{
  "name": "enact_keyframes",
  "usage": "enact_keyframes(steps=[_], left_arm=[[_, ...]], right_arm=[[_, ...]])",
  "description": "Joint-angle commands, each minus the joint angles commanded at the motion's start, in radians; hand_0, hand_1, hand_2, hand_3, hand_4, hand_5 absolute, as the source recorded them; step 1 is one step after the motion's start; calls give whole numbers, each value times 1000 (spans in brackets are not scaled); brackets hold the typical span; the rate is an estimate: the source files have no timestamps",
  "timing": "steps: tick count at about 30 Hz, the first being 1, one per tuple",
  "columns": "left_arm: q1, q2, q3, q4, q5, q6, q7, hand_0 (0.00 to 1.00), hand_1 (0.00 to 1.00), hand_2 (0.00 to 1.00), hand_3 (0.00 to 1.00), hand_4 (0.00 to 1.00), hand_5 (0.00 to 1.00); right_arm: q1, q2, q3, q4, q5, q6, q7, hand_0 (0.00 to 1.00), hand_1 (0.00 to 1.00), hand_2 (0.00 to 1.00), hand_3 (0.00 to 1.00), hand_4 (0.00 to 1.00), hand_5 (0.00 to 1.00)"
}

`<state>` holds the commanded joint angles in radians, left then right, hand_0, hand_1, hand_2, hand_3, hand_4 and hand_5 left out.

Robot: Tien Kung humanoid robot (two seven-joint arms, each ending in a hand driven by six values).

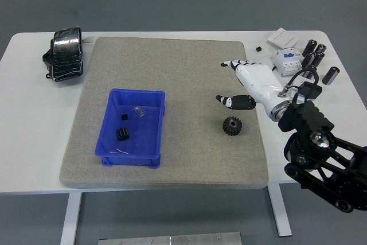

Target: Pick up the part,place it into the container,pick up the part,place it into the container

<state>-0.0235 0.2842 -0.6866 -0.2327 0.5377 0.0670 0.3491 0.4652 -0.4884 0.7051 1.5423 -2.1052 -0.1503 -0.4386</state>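
At the far left of the table (23,159) lies a black pouch (64,53). A grey mat (189,73) covers the middle. On its left part sits a blue bin (109,136) holding a small black gear (122,134), a tiny black piece and some white bits. Right of the bin, on the bare mat, lies a larger black gear (232,125). Just above and right of it hovers the right hand (248,83), white, its fingers spread and holding nothing, thumb pointing left. At the table's right end are black cylinders (315,58), a white breaker (287,60) and a black adapter (309,91).
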Motion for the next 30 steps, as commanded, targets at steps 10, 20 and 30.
enact_keyframes(steps=[10, 20, 30], left_arm=[[-3, 1, 4, 0, -4, 0, -2, 686, 670, 646, 574, 709, 277], [-3, 1, 7, 0, -7, 0, -3, 686, 670, 646, 573, 709, 277], [-4, 1, 13, 0, -13, 1, -5, 686, 670, 646, 573, 710, 276]], right_arm=[[-8, -24, -110, -43, -28, 92, -32, 432, 763, 838, 840, 883, 459], [-6, -21, -168, -56, -7, 98, -29, 431, 752, 832, 840, 884, 465], [15, 1, -201, -129, 28, -10, 37, 373, 650, 702, 750, 834, 467]])
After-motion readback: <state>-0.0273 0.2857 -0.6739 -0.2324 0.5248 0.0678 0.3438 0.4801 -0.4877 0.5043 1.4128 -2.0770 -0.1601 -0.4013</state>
